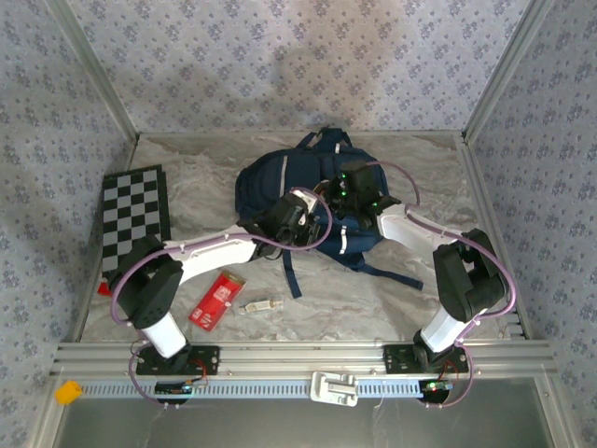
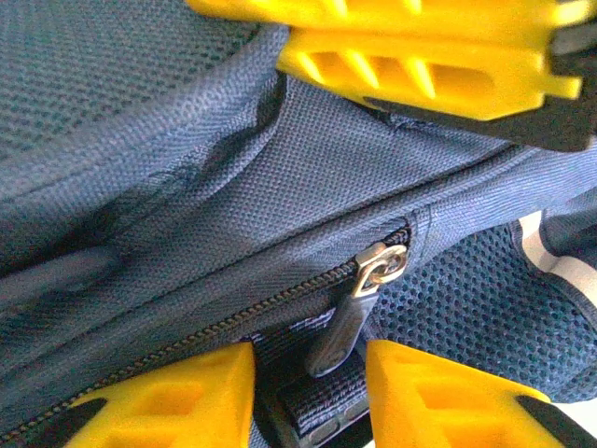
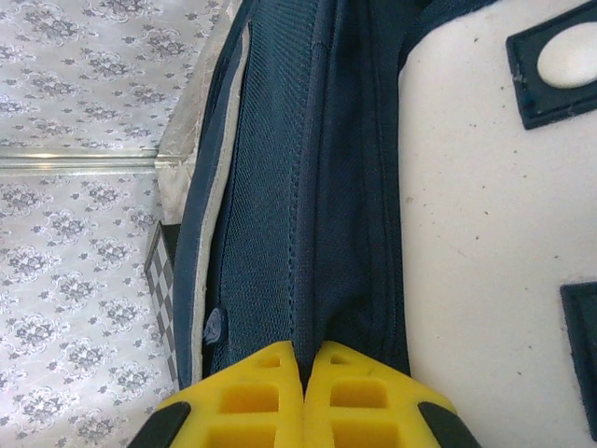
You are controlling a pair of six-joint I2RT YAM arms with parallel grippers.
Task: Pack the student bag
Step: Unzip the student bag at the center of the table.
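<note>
The student bag [image 1: 276,183], a navy backpack, lies at the middle back of the table. My left gripper [image 1: 297,217] hovers at its near side. In the left wrist view its yellow fingers [image 2: 168,401] stand apart on either side of the dark zipper pull [image 2: 347,322], which hangs from a brass slider [image 2: 382,266]; neither finger touches the pull. My right gripper [image 1: 347,187] sits on the bag's right part. Its jaws [image 3: 303,359] are pinched together on a fold of the navy fabric [image 3: 322,233] beside the white patch [image 3: 494,233]. The right gripper's yellow fingers [image 2: 420,56] also cross the top of the left wrist view.
A checkerboard [image 1: 135,217] lies at the left of the table. A red packet [image 1: 216,300] and a small pale object [image 1: 261,304] rest near the front, left of centre. Dark straps [image 1: 387,273] trail from the bag toward the right arm. Patterned walls close in three sides.
</note>
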